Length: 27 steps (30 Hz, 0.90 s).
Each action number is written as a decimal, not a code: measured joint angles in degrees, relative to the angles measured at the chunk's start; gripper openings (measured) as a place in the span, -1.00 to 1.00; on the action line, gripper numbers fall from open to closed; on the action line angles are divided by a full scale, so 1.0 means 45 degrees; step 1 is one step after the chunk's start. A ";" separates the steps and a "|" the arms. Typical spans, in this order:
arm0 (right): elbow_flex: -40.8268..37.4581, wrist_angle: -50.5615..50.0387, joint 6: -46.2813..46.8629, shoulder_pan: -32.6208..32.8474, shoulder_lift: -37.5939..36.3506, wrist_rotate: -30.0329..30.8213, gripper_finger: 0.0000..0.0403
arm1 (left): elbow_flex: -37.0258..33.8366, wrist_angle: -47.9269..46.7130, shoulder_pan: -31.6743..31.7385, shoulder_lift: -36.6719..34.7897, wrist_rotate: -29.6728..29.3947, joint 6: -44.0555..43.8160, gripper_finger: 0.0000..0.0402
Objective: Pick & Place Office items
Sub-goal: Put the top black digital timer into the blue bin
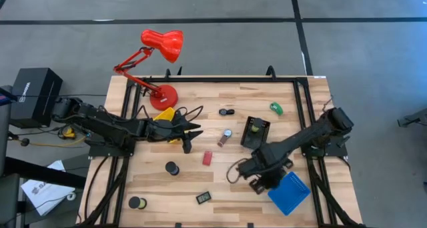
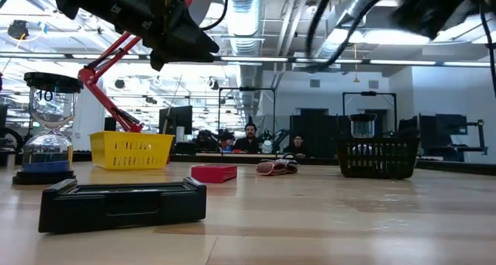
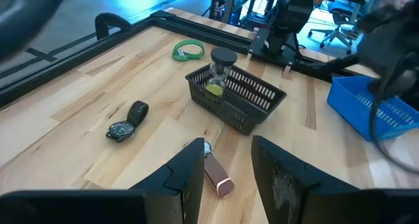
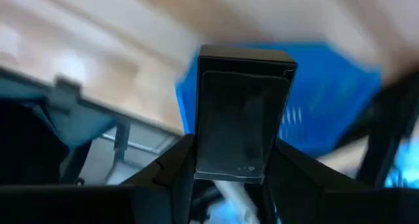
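Over blue tray | black block gripped by right tool, background blurred | left tool parted, empty.

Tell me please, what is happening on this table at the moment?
The right gripper holds a flat black rectangular block close to the blue square tray at the wooden table's near right corner. The left gripper hovers with empty fingers beside the yellow basket. A black mesh basket, a red block and other small items lie scattered around.
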 joint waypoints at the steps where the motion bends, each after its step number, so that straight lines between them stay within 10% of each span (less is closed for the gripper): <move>1: 0.0069 -0.0544 0.0522 0.0348 -0.0114 -0.0078 -0.22 | 0.0000 -0.0012 -0.0069 0.0000 0.0000 0.0000 -0.39; 12: -0.1657 0.1898 0.5700 0.3516 -0.1446 0.0164 -0.24 | -0.0005 -0.0225 -0.0349 0.0000 0.0000 0.0000 -0.39; 27: -0.5169 0.6085 0.4899 0.3379 -0.1754 0.1127 -0.14 | -0.0005 -0.0215 -0.0349 0.0000 0.0000 0.0000 -0.39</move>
